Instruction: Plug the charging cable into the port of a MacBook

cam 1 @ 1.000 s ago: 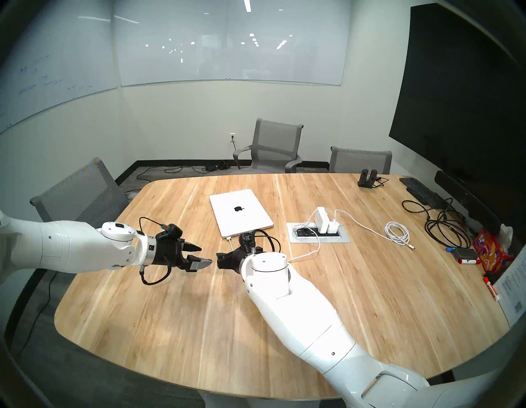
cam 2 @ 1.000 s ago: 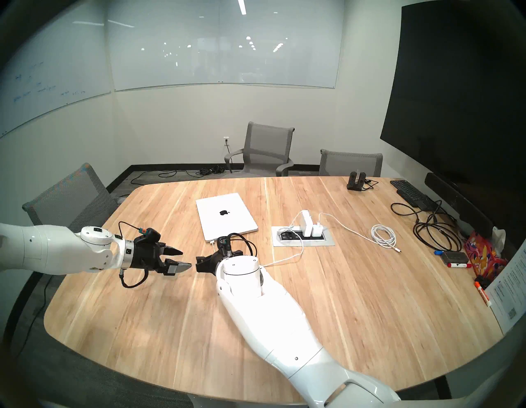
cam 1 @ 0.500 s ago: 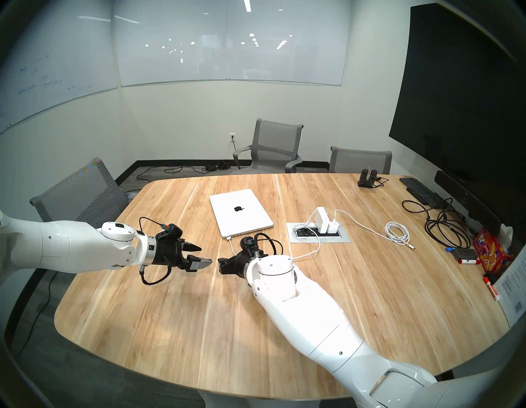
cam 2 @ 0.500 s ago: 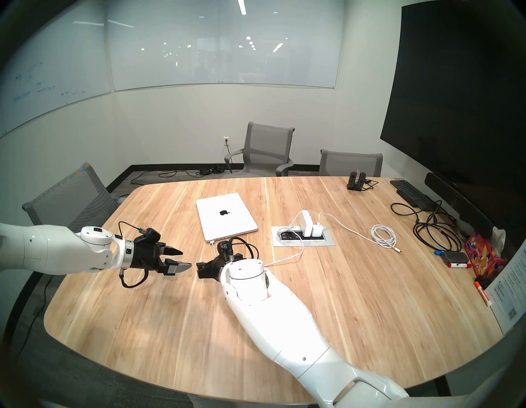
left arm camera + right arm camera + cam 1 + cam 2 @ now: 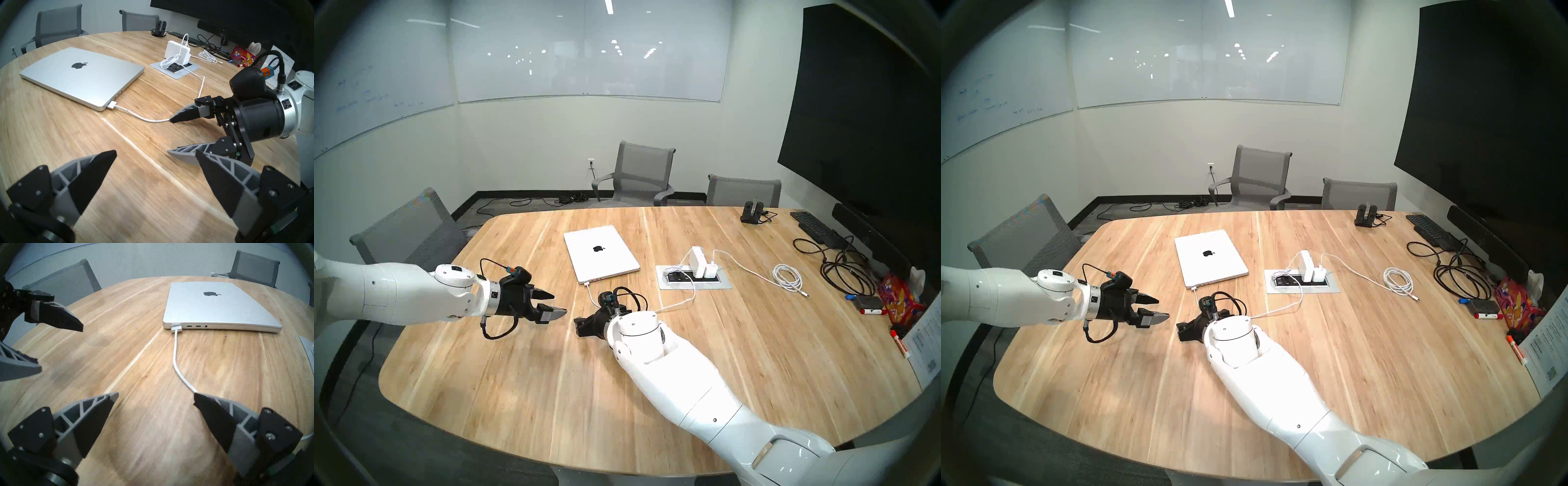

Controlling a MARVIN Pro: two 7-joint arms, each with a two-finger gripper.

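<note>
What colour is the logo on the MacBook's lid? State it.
Black, an apple logo on the silver MacBook lid; it shows best in the left wrist view.

The silver MacBook (image 5: 219, 305) lies closed and flat, apple logo up, toward the far middle of the wooden table (image 5: 119, 344). The white charging cable (image 5: 176, 361) trails across the tabletop, its flat connector apparently seated in the endmost port (image 5: 176, 327) on the laptop's side edge.
</note>
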